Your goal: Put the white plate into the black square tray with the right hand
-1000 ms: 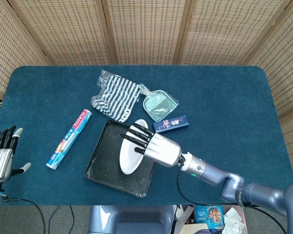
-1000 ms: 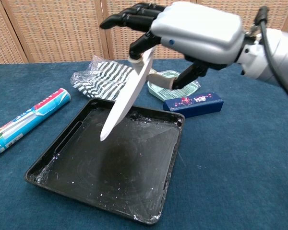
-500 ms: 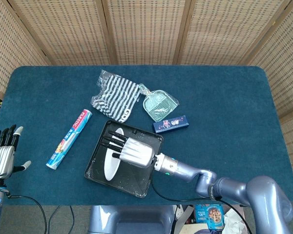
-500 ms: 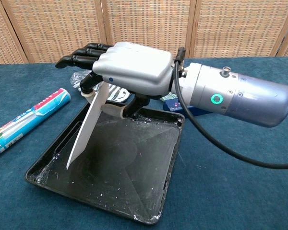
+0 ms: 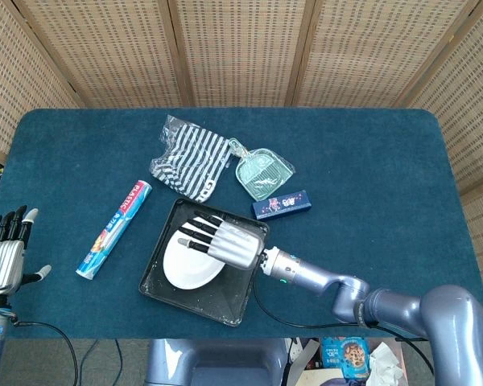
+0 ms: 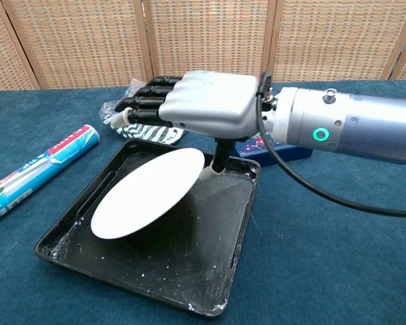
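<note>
The white plate (image 5: 189,267) (image 6: 145,196) lies slanted inside the black square tray (image 5: 225,299) (image 6: 189,271). Its lower left edge is down near the tray floor. Its upper right edge rests against the thumb of my right hand (image 5: 225,241) (image 6: 203,101). That hand hovers over the plate with its fingers stretched out flat and apart, above the plate's top rim and not touching it. My left hand (image 5: 4,259) waits at the table's left edge, fingers apart, holding nothing.
A roll of plastic wrap (image 5: 114,228) (image 6: 34,172) lies left of the tray. Behind the tray are a bagged striped cloth (image 5: 189,161), a green dustpan-shaped item (image 5: 263,173) and a small blue box (image 5: 282,203) (image 6: 284,145). Wicker screens stand behind the table.
The right hand carried the upright plate left and down over the tray. The plate has tipped from standing on edge to lying slanted in the tray, and the fingers have come off it.
</note>
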Action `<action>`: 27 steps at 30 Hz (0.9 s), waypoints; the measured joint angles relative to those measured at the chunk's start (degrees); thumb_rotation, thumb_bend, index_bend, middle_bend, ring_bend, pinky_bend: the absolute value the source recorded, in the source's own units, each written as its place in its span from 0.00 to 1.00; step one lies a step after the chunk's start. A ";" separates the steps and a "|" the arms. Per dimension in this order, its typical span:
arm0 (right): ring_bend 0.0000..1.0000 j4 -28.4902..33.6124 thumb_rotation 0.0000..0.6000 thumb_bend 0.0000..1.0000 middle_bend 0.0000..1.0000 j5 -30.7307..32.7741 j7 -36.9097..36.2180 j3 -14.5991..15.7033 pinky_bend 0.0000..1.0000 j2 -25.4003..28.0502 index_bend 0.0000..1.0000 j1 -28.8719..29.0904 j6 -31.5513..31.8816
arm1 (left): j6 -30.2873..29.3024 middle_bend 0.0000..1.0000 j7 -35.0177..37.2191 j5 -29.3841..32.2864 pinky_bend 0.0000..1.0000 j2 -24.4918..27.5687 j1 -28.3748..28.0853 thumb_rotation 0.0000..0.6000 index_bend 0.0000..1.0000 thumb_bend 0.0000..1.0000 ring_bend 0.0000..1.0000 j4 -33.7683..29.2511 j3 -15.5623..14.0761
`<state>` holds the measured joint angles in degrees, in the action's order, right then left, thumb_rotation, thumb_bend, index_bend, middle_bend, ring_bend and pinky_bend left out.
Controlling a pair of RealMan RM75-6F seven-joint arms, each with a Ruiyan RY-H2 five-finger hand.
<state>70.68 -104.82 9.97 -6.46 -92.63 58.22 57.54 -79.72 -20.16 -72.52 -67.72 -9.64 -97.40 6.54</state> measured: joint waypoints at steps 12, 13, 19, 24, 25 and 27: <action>0.00 9.38 1.00 0.00 0.00 1.91 11.54 4.19 0.00 17.47 0.00 -8.99 3.78 | -1.56 0.00 0.16 -2.12 0.00 0.42 0.53 1.00 0.00 0.00 0.00 -1.06 -0.99; 0.00 9.75 1.00 0.00 0.00 2.17 12.03 4.60 0.00 18.68 0.00 -10.01 4.35 | -1.73 0.00 0.22 -2.35 0.00 0.46 0.59 1.00 0.00 0.00 0.00 -1.15 -1.07; 0.00 10.68 1.00 0.00 0.00 5.51 11.83 6.58 0.00 24.53 0.00 -18.20 11.26 | -3.37 0.00 0.95 -4.75 0.00 0.80 1.23 1.00 0.00 0.00 0.00 -1.67 -1.78; 0.00 9.64 1.00 0.00 0.00 9.72 7.32 6.85 0.00 24.52 0.00 -25.43 19.51 | -5.20 0.00 1.73 -6.99 0.00 1.07 2.02 1.00 0.00 0.00 0.00 -1.94 -2.44; 0.00 9.31 1.00 0.00 0.00 10.59 6.24 6.79 0.00 24.16 0.00 -26.93 21.14 | -5.48 0.00 1.80 -7.29 0.00 1.11 2.18 1.00 0.00 0.00 0.00 -2.01 -2.56; 0.00 8.85 1.00 0.00 0.00 13.15 4.13 6.54 0.00 23.10 0.00 -30.71 24.89 | -5.95 0.00 1.83 -7.79 0.00 1.14 2.51 1.00 0.00 0.00 0.00 -2.08 -2.83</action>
<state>79.52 -91.67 14.09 0.07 -69.53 27.51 82.43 -85.66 -18.33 -80.31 -66.58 -7.13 -99.48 3.71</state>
